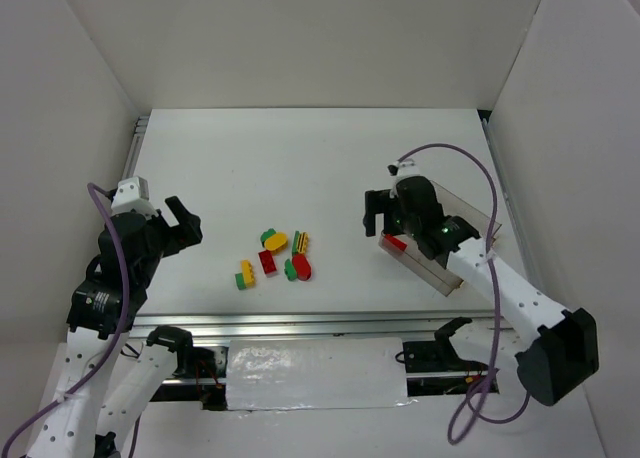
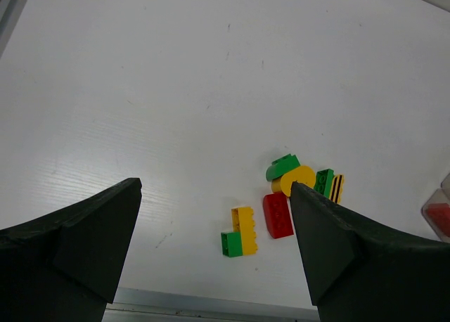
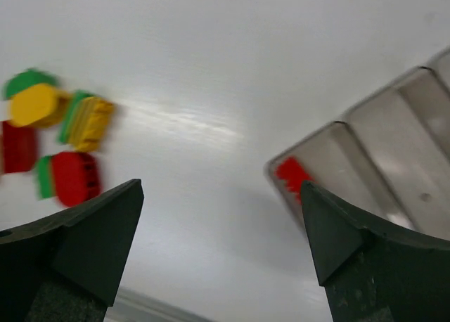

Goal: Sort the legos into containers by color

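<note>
1. Top view: the right gripper (image 1: 378,220) hangs wide and empty at the clear plastic three-compartment tray (image 1: 447,283) by the white table's (image 1: 300,158) right edge. A small red plastic brick (image 1: 394,242) lies inside, so one drop seems done.
2. Left wrist view: the left gripper (image 2: 215,188) is wide and empty. The heap of red, green and yellow bricks (image 2: 278,213) lies beyond it, near the front edge.
3. Right wrist view: the next move calls for reaching left to the heap, well apart.

The right arm (image 1: 505,290) hides much of the tray (image 1: 428,269); the right-wrist view blurs the legos (image 3: 72,177).
</note>
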